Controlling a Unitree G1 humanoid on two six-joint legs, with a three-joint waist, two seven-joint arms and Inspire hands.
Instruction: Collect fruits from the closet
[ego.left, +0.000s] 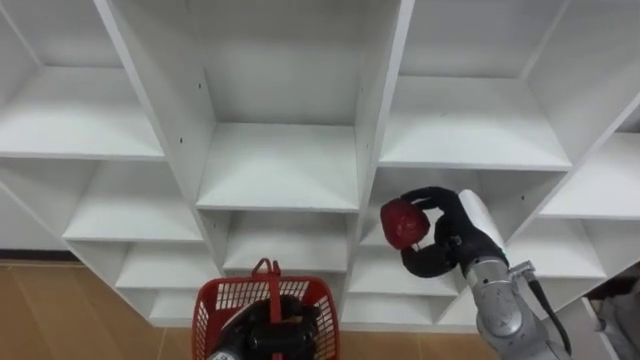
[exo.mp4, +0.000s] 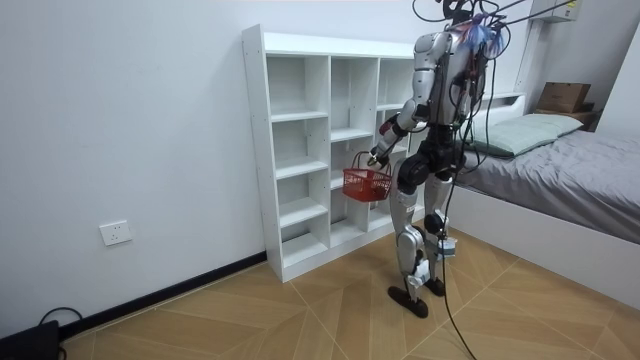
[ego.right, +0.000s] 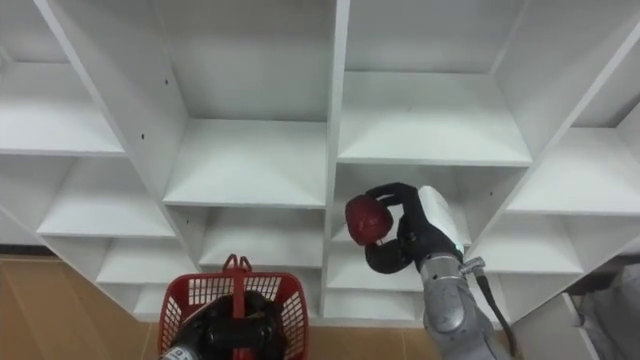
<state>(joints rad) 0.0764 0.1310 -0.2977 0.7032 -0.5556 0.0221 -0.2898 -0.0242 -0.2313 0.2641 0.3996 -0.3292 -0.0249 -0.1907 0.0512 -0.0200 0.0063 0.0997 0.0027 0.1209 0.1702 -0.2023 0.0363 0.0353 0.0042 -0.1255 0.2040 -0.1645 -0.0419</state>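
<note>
Right hand: fingers and thumb are curling round a red fruit, gripping it firmly. The hand is holding the fruit up at the mouth of a compartment in the closet, just beside the upright divider. Cannot tell whether the fruit is fully clear of the shelf edge.

Left hand: it is showing low in the eye views, closed on the handle of the red basket. The basket is hanging below and to the left of the fruit, well apart from it. Contents of the basket are too dark to make out.

Room view: the robot is standing upright close in front of the closet, with the basket dangling at about hip level on the side toward the shelves.

Step in hand, as judged: the pick is done and the carry to the basket is beginning.

Next move calls for drawing the right hand back from the compartment, then lowering it leftward until the fruit is above the basket's open top. The handle and the left hand are sitting across the middle of the opening, so the drop should be aimed to one side of them. The fingers should be loosened only once the fruit is low over the rim.
</note>
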